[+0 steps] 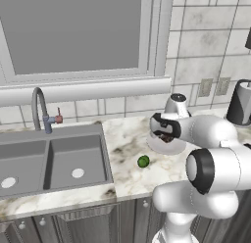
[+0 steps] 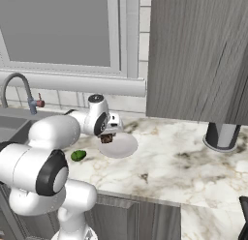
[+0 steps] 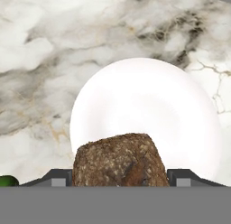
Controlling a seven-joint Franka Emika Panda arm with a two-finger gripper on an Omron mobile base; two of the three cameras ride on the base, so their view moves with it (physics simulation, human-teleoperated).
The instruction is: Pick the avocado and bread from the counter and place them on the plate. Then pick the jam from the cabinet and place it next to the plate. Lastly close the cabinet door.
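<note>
Pincer [image 3: 119, 175] part-open, clamped on bread [image 3: 119, 162], above plate [image 3: 149, 101], avocado [image 1: 143, 161] on counter [image 1: 127, 144].

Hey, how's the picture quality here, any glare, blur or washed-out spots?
Hand view: the plate is blown out to flat white, while the bread keeps crisp texture. Left base view: soft and low in detail, with only a faint shadow under the avocado. Right base view: even, glare-free light.
</note>
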